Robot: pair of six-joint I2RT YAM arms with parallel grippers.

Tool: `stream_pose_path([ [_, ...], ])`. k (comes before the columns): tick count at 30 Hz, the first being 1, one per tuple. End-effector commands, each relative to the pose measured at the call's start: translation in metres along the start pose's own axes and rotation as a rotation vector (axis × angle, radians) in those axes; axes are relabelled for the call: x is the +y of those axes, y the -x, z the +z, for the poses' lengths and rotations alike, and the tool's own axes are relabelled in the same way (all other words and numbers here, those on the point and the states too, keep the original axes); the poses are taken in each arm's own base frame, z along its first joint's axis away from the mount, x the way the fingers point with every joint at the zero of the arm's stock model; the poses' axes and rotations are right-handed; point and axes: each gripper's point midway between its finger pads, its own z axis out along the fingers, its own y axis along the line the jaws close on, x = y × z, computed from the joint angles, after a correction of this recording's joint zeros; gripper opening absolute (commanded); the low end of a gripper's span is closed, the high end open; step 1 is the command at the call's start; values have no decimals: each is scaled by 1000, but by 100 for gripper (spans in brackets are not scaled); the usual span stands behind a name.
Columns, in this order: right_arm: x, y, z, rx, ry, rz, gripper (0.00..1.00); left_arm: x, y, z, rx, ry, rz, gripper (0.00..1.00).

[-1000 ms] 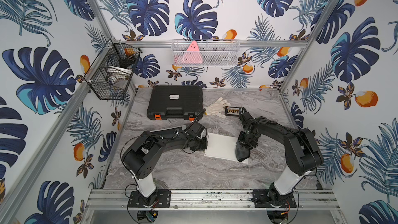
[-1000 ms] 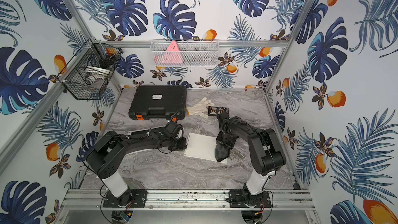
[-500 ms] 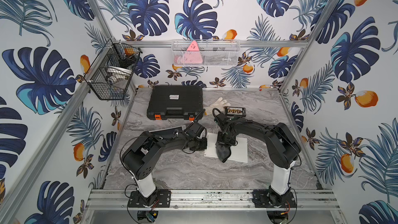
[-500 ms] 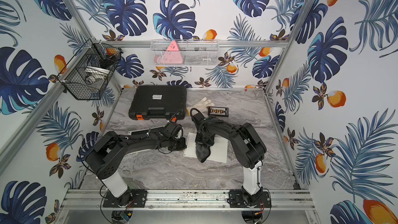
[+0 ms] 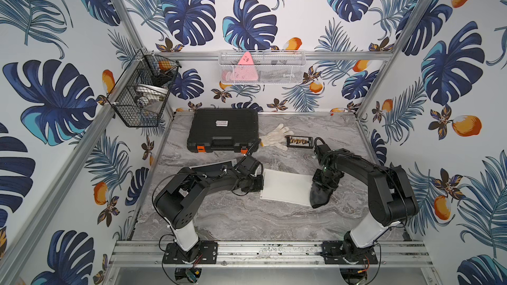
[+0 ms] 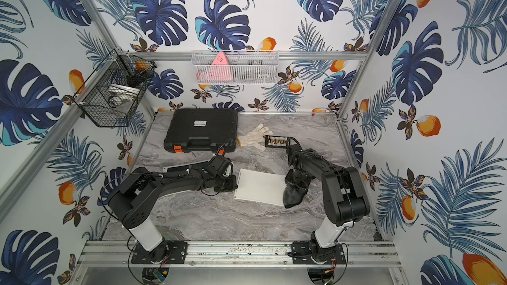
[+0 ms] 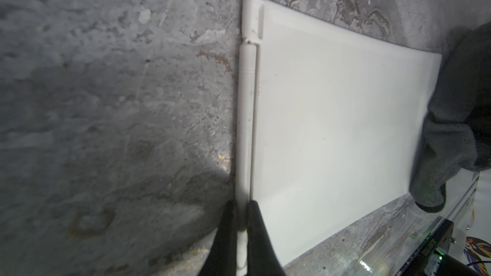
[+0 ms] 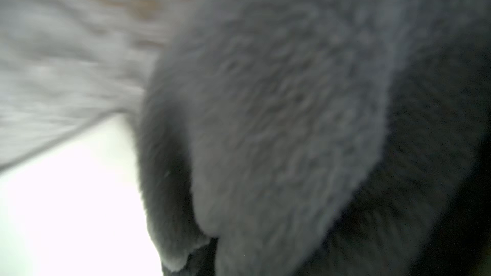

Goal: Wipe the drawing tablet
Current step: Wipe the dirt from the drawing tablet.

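Near the front edge of the worktop (image 5: 241, 223) there is lots of bare room, so the arms can swing there and bump nothing. A bit further in, about the middle of the worktop, lies the white drawing tablet (image 5: 285, 186), flat. The left gripper (image 7: 240, 209) is at the tablet's left edge, its jaws squeezed together on the thin white pen (image 7: 245, 118) that sits along that edge; I think it pins the tablet so it will not slide when rubbed. The right gripper (image 5: 324, 183) is over the tablet's right edge, by the front right corner. Its jaws are hidden, but they are closed tight on the dark grey cloth (image 5: 319, 197), which hangs down onto the tablet and spills a bit onto the worktop. Almost all of the white face between the two grippers is open for a wipe. By the far edge sit a black case (image 5: 223, 130), a white glove (image 5: 274, 137) and a small black tray (image 5: 300, 141), well apart from the tablet, so not in the way
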Motion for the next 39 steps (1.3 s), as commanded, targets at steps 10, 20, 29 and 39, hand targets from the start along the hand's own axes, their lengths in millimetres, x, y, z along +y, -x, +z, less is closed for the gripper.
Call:
stream_pose_path([
  [10, 148, -96, -13, 59, 260, -265, 0, 80, -65, -10, 206, 336, -86, 7],
  [20, 59, -72, 2, 73, 31, -111, 0, 81, -65, -14, 197, 344, -87, 7],
  [29, 11, -48, -11, -3, 55, 5, 0, 79, -67, -12, 205, 327, -82, 6],
  [39, 154, -103, -8, 36, 243, -213, 0, 68, -66, -8, 214, 262, -75, 6],
])
